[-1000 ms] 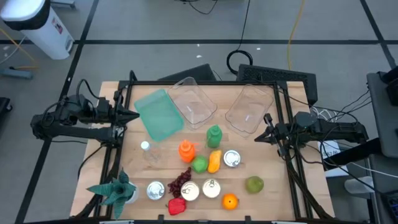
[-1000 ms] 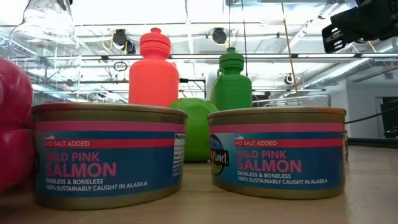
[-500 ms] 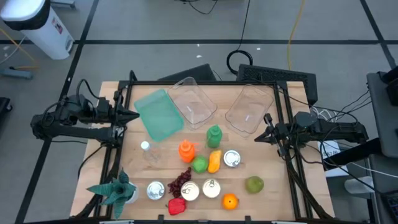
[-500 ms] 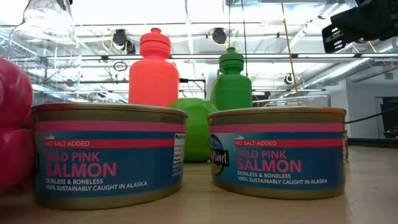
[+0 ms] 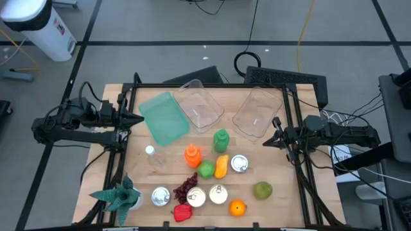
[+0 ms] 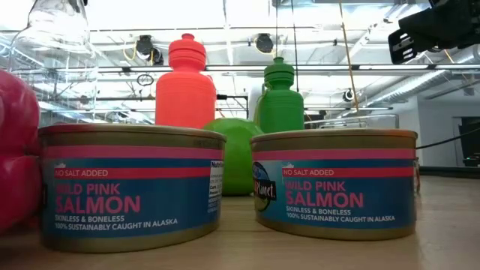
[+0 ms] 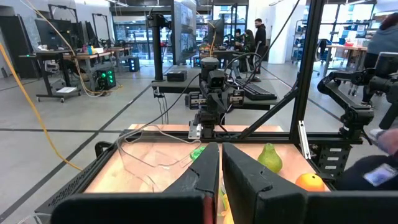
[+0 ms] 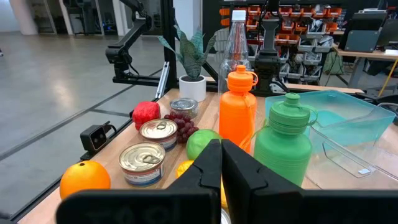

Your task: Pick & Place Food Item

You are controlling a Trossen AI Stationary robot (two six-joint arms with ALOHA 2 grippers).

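- The desk (image 5: 282,205) carries everything in two zones: containers toward the far edge, food and bottles crowded toward the near edge, so a carry would run from the near cluster up to the bins.
- My two arms wait at opposite sides, clear of the goods, which I judge leaves the middle free for a first reach. My left pincer (image 5: 139,119) hangs at the left edge beside the teal bin, fingers pressed together and holding nothing. My right pincer (image 5: 266,142) sits at the right edge just beside a clear bin, likewise closed and empty.
- The teal bin (image 5: 164,119) and two clear bins (image 5: 199,104) (image 5: 257,112) lie empty and tilted at angles; I take them as the drop places.
- The orange bottle (image 5: 192,154) and green bottle (image 5: 221,139) stand upright between bins and food, so a low sweep could knock them.
- The potted plant (image 5: 119,196) stands at the near left corner, out of the way.
- The food is untouched: green apple (image 5: 205,169), yellow item (image 5: 221,165), pear (image 5: 262,190), orange (image 5: 237,208), red fruit (image 5: 182,212), grapes (image 5: 187,187).
- Salmon cans (image 6: 334,182) sit flat among the fruit, lids up.
- Which item goes first I cannot tell; the pear and orange lie apart from the crowd, nearest my right pincer.
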